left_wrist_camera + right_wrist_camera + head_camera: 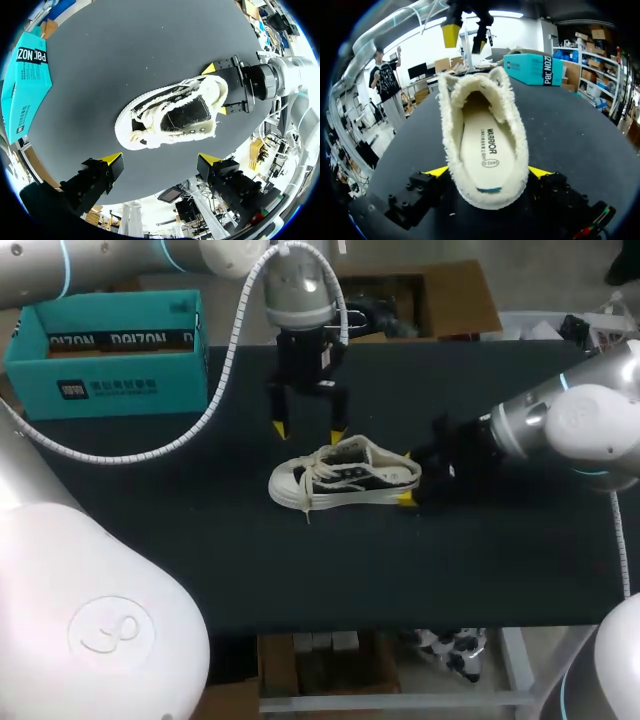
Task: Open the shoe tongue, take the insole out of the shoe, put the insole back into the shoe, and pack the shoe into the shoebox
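Shoe (345,476) first: you have it upright on its sole near the middle of the dark table (200,550), with the toe toward your left arm's side and the heel toward the right. Your right gripper (406,477) is open around the heel, with 1 yellow-tipped finger on each side of it. From the right wrist you look straight into the fleece-lined opening, where the insole (487,150) lies flat inside. Your left gripper (310,432) hangs over the shoe with its 2 fingers spread wide. Nothing is between them and it touches nothing. From the left wrist you see the black tongue (187,112) in the opening, with the white laces (145,131) bunched toward the toe. The teal shoebox (105,365) stands at the table's far left corner, well apart from the shoe, with its top open.
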You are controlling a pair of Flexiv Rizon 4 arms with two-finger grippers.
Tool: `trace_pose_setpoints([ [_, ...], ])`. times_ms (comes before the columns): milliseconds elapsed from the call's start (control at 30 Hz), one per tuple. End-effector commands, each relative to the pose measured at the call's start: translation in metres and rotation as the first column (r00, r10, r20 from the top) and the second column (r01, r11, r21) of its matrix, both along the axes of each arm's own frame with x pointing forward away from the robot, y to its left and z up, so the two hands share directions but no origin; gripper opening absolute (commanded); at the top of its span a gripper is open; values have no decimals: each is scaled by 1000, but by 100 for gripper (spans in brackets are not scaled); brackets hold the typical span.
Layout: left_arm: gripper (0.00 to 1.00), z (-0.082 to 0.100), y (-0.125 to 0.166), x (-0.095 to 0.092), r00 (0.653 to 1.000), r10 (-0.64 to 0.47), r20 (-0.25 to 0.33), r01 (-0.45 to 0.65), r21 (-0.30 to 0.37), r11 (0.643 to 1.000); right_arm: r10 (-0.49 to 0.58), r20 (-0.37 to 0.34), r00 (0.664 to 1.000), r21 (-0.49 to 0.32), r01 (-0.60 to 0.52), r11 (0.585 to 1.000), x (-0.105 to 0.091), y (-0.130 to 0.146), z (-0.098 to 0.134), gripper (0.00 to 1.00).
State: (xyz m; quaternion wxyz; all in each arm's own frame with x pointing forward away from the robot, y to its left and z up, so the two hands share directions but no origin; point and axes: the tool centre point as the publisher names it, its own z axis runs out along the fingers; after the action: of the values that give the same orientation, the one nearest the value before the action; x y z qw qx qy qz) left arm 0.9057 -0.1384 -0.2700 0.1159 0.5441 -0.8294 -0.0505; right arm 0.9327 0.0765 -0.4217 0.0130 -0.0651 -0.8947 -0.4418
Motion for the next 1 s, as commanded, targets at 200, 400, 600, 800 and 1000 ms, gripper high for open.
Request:
trace_pose_setpoints([
  [200,100,-6,-10,5,1000,1,-11,-1,7,1000,10,-2,1000,55,-10,998,6,13,-13,100],
  [400,100,-8,-16,6,1000,7,-11,-7,12,1000,7,8,1000,66,-8,998,7,13,-15,81],
  [600,100,-2,-31,6,999,45,10,-45,67,997,3,17,1000,67,-5,998,7,10,-17,0],
  [800,100,-6,-55,9,996,89,10,-90,141,986,-3,28,1000,63,1,998,7,11,-18,0],
  [1000,86,-17,-77,13,992,124,9,-122,237,964,-7,32,999,57,5,998,7,11,-18,0],
])
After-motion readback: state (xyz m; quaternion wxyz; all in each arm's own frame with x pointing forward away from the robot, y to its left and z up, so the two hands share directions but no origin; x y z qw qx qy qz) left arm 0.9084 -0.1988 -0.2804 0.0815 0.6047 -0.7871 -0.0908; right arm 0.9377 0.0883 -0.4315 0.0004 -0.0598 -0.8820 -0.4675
